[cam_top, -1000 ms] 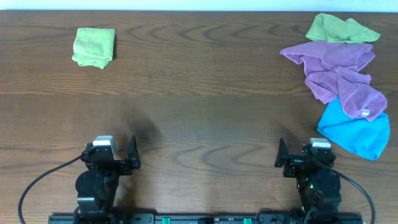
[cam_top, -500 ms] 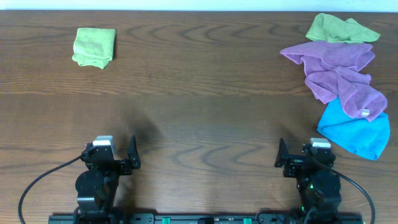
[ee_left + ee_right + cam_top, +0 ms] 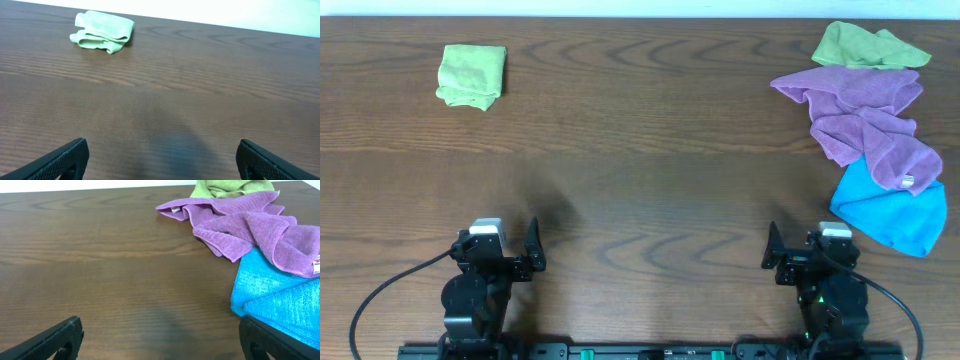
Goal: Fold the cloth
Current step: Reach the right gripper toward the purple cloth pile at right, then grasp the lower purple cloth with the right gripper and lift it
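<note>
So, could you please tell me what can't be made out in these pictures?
Near purple cloth and far purple cloth: overhead, crumpled together, so their border is unclear.
Blue cloth: right wrist, cut off by the right edge; far side under the near purple cloth.
Right green cloth: right wrist, cut off by the top edge.
Left wrist: this pile is out of view.

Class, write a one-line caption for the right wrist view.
Open right gripper faces a crumpled purple cloth overlapping a blue cloth, second purple cloth and green cloth behind.
</note>
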Robot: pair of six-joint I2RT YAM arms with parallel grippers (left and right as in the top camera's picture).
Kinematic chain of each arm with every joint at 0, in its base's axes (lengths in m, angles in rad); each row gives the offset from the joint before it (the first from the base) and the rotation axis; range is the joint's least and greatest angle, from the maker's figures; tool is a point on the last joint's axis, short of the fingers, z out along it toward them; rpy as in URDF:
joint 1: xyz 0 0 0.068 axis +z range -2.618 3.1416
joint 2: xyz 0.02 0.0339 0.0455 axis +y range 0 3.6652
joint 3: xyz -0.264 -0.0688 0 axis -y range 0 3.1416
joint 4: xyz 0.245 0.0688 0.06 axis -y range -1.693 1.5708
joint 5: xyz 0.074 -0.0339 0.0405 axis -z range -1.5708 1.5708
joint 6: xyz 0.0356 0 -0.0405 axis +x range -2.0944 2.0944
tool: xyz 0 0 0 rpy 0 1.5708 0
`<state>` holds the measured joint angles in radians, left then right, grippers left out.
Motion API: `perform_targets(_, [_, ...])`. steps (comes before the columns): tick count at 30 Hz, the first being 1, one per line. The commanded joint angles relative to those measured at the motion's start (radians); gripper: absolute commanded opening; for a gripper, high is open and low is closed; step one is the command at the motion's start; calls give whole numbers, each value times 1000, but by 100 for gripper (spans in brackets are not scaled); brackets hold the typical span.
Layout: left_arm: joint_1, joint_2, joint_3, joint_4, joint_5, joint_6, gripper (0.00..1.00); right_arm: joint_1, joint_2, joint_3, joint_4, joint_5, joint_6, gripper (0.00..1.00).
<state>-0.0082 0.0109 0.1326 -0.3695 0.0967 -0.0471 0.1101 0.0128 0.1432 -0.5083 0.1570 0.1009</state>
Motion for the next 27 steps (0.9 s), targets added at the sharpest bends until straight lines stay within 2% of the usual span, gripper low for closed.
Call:
perform_targets(1, [1, -6, -21, -6, -18, 18, 95, -6, -7, -3, 0, 0, -12, 99])
perform_targets(14, [1, -6, -21, -6, -18, 18, 95, -6, -7, -3, 0, -7, -12, 99])
perform_targets(18, [1, -6, -21, -6, -18, 18, 95, -6, -5, -8, 237, 4, 0, 99])
perform_targets(20, [1, -6, -21, -6, -18, 18, 95, -20, 22, -8, 396, 96, 79, 99])
perform_targets(23, [1, -6, -21, -6, -18, 18, 95, -93, 153, 18, 588, 155, 154, 99])
perform_targets(27, [1, -6, -21, -6, -18, 18, 95, -223, 367, 130, 624, 144, 208, 99])
